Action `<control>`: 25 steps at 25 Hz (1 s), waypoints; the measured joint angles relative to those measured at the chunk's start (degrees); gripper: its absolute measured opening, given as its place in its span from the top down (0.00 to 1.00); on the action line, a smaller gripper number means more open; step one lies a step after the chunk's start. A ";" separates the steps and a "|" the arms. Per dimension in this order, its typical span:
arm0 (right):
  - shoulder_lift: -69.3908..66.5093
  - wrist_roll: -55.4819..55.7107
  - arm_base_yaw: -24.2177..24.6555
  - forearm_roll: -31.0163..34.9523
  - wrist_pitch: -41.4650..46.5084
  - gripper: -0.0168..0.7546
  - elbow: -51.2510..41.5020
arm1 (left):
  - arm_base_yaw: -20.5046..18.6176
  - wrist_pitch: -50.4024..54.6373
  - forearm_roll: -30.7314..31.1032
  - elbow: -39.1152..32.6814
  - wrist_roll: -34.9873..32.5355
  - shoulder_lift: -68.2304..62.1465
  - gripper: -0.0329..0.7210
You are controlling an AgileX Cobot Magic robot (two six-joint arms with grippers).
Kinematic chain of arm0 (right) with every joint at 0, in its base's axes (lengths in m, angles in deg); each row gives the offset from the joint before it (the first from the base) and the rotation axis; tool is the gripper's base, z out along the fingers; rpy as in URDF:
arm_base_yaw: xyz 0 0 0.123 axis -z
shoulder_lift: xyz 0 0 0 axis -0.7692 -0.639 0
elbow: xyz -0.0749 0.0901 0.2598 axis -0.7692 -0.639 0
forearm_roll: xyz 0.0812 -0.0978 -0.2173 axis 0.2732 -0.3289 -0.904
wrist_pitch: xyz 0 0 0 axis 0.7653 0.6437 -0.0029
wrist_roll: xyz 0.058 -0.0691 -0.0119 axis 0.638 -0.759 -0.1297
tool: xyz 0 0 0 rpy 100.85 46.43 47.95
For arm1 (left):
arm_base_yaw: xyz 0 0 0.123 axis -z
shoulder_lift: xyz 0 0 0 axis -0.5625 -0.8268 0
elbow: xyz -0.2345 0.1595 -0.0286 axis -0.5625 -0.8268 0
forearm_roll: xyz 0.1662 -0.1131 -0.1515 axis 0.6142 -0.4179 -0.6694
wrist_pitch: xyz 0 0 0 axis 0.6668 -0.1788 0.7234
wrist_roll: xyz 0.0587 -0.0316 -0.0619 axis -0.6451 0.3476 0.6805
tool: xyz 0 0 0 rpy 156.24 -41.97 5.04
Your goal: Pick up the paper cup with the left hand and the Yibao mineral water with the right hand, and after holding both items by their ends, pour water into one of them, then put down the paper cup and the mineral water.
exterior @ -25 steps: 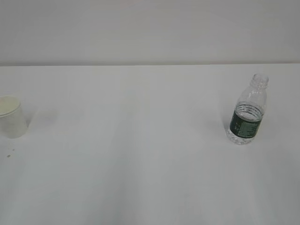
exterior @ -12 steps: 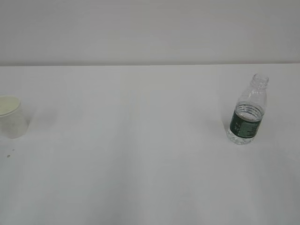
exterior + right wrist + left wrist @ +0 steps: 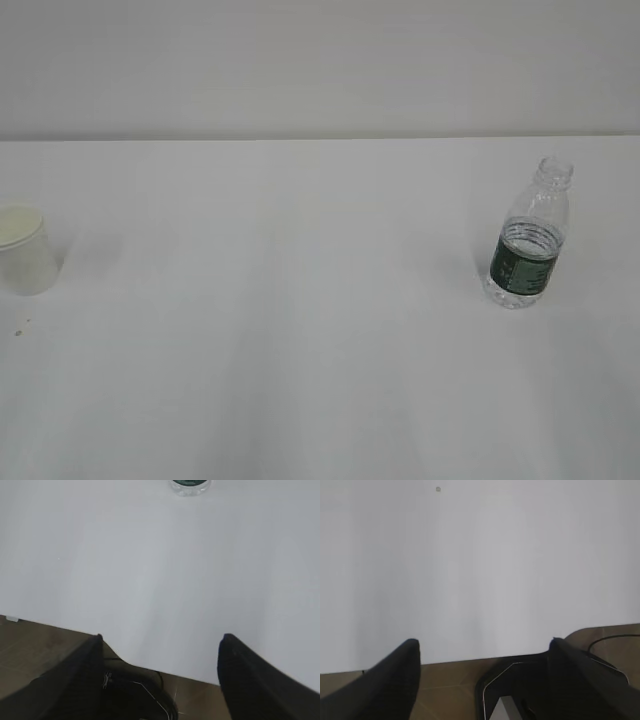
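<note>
Approach step, nothing grasped. Both claws, left (image 3: pixel 482 652) and right (image 3: pixel 160 647), spread and empty. Next: bring yours to paper cup (image 3: pixel 24 250) far left, bottle (image 3: pixel 529 250) right.

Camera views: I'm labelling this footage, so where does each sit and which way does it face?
Exterior: ahead of the table, slanting down; paper cup left, Yibao mineral water right; no arms.
Left wrist: looks over the near edge; open fingers.
Right wrist: the same; open fingers.
Shared: the bottle, in exterior and right wrist.
</note>
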 joint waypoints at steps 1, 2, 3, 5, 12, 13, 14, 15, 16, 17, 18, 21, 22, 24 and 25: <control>-0.51 -0.12 0.00 0.15 -0.46 0.28 0.00 | 0.00 -0.37 0.00 0.00 0.00 -0.46 0.21; -1.15 -0.38 0.00 0.43 -1.00 0.28 0.00 | 0.00 -0.77 0.00 0.00 0.00 -0.84 0.21; -1.87 -0.80 0.00 0.66 -1.82 0.28 0.00 | 0.00 -1.36 0.08 0.00 0.00 -1.00 0.21; -3.41 -1.36 0.00 1.10 -3.45 0.28 0.00 | 0.00 -2.17 0.08 0.00 0.00 -1.65 0.18; -11.08 -2.33 0.00 1.61 -9.81 0.28 0.00 | 0.00 -2.91 0.08 0.00 0.00 -2.27 0.21; -12.20 -2.46 0.00 1.86 -10.58 0.28 0.00 | 0.00 -2.93 0.08 0.00 0.00 -2.27 0.21; -13.28 -2.59 0.00 1.97 -11.53 0.28 0.00 | 0.00 -3.04 0.08 0.00 0.00 -2.27 0.21; -14.37 -2.69 0.00 2.20 -12.72 0.28 -0.13 | 0.00 -3.26 0.08 0.00 0.00 -2.27 0.21; -15.13 -2.69 0.00 2.52 -14.41 0.28 -0.64 | 0.00 -3.35 0.08 0.00 0.00 -2.27 0.21; -15.92 -2.69 0.00 2.59 -16.09 0.28 -1.33 | 0.00 -3.51 0.08 0.00 0.00 -2.27 0.21; -16.59 -2.71 0.00 2.97 -17.47 0.28 -2.36 | 0.00 -3.72 0.08 0.00 0.00 -2.27 0.21; -17.34 -2.92 0.00 4.39 -20.90 0.28 -4.70 | 0.00 -4.13 0.08 0.00 0.00 -2.27 0.21; -17.34 -3.02 0.00 4.88 -21.73 0.28 -5.02 | 0.00 -4.19 0.08 0.00 0.00 -2.27 0.21; -17.34 -3.16 0.00 5.23 -23.82 0.28 -5.32 | 0.00 -4.27 0.22 0.00 0.00 -2.27 0.19; -17.34 -3.16 0.00 5.50 -24.70 0.28 -5.47 | 0.00 -4.27 0.22 0.00 0.00 -2.27 0.20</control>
